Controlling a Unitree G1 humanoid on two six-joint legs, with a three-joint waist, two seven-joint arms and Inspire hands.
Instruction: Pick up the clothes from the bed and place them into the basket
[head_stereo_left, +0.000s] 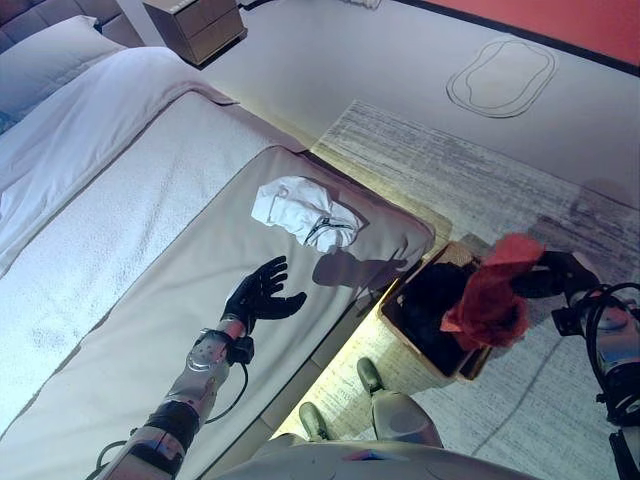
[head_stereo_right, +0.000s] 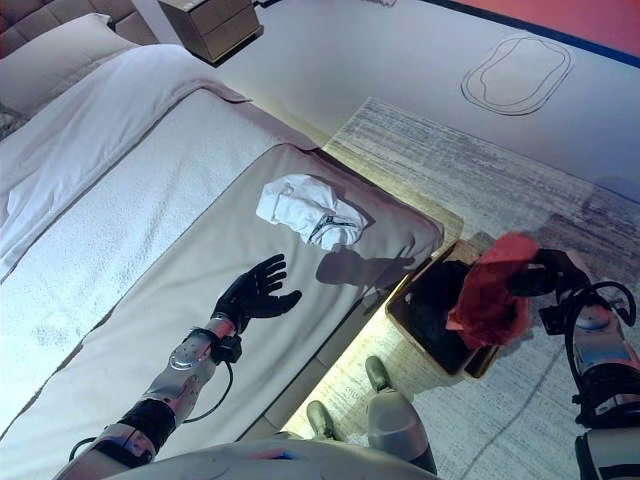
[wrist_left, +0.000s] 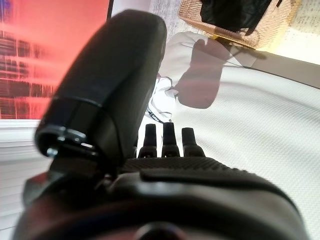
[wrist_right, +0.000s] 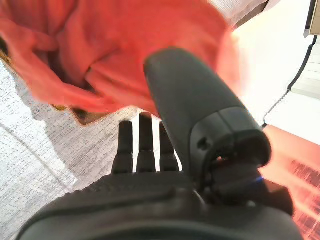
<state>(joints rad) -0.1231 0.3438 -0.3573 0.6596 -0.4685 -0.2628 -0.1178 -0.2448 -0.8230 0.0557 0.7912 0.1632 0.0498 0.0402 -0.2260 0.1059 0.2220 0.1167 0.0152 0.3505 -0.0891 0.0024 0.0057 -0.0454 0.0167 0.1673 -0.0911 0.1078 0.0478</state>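
A crumpled white garment (head_stereo_left: 305, 213) lies on the grey bed cover (head_stereo_left: 150, 330) near the bed's corner; it also shows in the left wrist view (wrist_left: 170, 75). My left hand (head_stereo_left: 258, 295) is open and empty, held above the cover a little short of the garment. My right hand (head_stereo_left: 560, 275) is opening to let go of a red cloth (head_stereo_left: 490, 300), which hangs over the woven basket (head_stereo_left: 472, 366) on the floor beside the bed. Dark clothes (head_stereo_left: 430, 300) lie in the basket. The red cloth also shows past the fingers in the right wrist view (wrist_right: 100, 50).
A white duvet (head_stereo_left: 90, 150) and a pillow (head_stereo_left: 50, 60) cover the bed's far part. A wooden nightstand (head_stereo_left: 195, 25) stands by the bed's head. The basket stands on a grey rug (head_stereo_left: 480, 170), tight against the bed's side.
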